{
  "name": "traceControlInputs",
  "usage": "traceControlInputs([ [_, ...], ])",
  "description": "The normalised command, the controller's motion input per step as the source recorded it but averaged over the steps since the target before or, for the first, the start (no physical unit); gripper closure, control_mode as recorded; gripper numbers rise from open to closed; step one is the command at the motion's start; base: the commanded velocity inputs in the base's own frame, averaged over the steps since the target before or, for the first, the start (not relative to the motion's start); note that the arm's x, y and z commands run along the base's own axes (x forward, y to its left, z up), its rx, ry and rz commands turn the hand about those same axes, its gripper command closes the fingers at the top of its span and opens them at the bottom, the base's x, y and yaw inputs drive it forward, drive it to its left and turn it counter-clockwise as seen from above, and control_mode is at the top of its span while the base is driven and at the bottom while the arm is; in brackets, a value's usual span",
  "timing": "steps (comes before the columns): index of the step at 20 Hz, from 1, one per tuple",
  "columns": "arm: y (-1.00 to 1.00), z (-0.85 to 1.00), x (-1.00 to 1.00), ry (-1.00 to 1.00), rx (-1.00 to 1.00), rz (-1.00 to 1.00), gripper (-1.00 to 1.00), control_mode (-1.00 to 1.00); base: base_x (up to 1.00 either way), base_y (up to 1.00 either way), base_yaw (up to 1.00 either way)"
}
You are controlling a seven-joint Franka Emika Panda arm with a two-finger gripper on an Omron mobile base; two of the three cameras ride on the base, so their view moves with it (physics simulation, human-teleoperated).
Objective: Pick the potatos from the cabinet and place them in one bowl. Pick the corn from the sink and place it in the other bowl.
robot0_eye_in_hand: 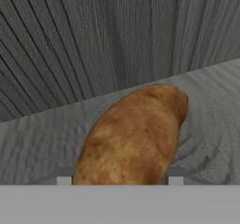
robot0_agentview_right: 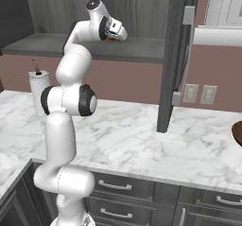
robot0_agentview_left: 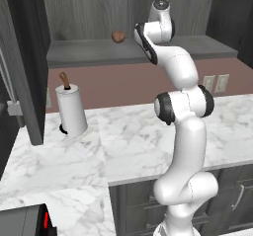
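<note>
An oblong orange-brown potato [robot0_eye_in_hand: 133, 136] lies on the grey shelf [robot0_eye_in_hand: 33, 143] of the cabinet [robot0_agentview_left: 89, 52]. My gripper [robot0_eye_in_hand: 120, 178] is around it, one fingertip [robot0_eye_in_hand: 64, 180] against each side, shut on it. From the right base view the hand [robot0_agentview_right: 115, 30] reaches into the cabinet over the shelf [robot0_agentview_right: 142, 50], with a bit of the potato [robot0_agentview_right: 112, 38] under it. The second, rounder reddish-brown potato [robot0_agentview_left: 118, 36] sits on the shelf to the left of my arm. The dark brown bowl [robot0_agentview_right: 237, 133] shows at the right edge of the counter. The corn, the sink and the other bowl are out of view.
An open dark cabinet door [robot0_agentview_right: 172, 55] hangs right of the hand, another door [robot0_agentview_left: 22, 67] at the left. A paper towel roll [robot0_agentview_left: 70, 109] stands on the marble counter [robot0_agentview_left: 148, 141] below the shelf. Wall outlets [robot0_agentview_right: 199, 93] sit on the backsplash.
</note>
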Motion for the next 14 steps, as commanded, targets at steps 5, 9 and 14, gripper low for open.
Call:
traceControlInputs([
  [5, 0.04, 0.0, -0.45, -0.04, 0.0, 0.0, 1.0, -1.0, 0.0, 0.0, 0.0],
  [9, 0.05, 0.0, -0.59, -0.09, 0.0, 0.0, 1.0, -1.0, 0.0, 0.0, 0.0],
  [14, 0.04, -0.04, -0.68, -0.11, 0.0, 0.0, 1.0, -1.0, 0.0, 0.0, 0.0],
])
